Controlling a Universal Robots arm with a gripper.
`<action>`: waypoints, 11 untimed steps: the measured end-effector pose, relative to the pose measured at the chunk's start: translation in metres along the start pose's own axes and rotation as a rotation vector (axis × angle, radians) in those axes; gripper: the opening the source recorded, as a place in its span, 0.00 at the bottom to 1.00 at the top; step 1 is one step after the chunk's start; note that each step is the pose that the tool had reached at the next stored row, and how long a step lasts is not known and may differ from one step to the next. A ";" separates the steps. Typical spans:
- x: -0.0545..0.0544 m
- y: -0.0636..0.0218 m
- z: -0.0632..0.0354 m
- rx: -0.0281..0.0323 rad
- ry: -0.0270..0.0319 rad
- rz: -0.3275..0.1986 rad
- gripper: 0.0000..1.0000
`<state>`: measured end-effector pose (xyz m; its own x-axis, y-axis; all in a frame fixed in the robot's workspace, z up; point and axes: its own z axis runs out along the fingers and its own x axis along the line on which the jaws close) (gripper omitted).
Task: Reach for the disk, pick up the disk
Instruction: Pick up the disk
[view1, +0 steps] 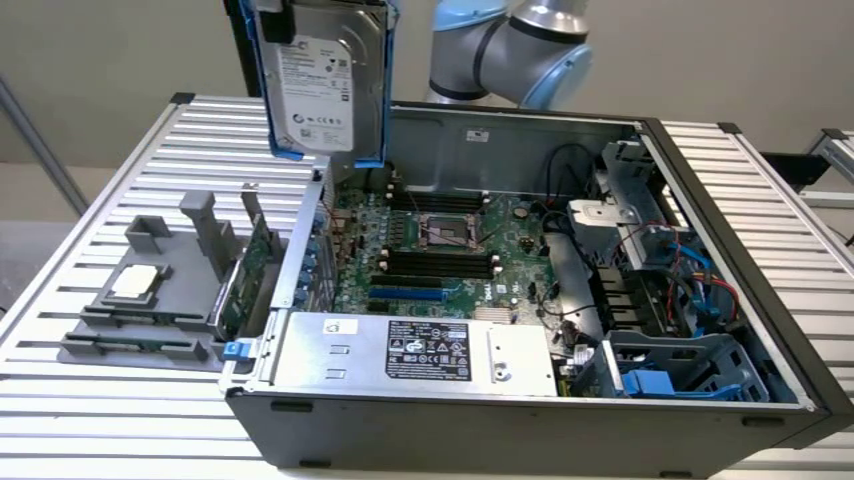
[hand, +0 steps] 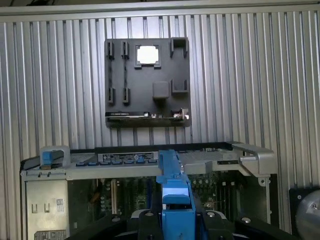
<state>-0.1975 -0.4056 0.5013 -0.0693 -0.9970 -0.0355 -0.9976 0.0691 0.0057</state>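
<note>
Exterior view cuts off the gripper (view1: 274, 15) at the frame's 12 o'clock edge, so only a dark part of it shows against the disk (view1: 320, 90). The disk hangs upright in the air, long axis vertical, white label facing the camera, blue carrier along its sides, above the far corner of the open computer case (view1: 747, 330) toward 11 o'clock. Wrist view shows the carrier's blue edge (hand: 176, 210) clamped between the dark fingers (hand: 147, 225), closed on the disk; the drive body is hidden. Beyond lies a grey fixture tray (hand: 150, 85) holding a small silver chip (hand: 148, 54) on the slatted table (hand: 250, 75).
</note>
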 end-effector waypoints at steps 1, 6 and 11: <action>0.002 -0.0033 -0.0001 0.0000 0.0001 0.000 0.33; 0.012 -0.0198 -0.0006 -0.0001 0.0001 0.000 0.33; 0.023 -0.0371 -0.0011 0.0000 0.0001 0.000 0.33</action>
<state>-0.1621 -0.4307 0.5014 -0.0693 -0.9970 -0.0354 -0.9976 0.0691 0.0057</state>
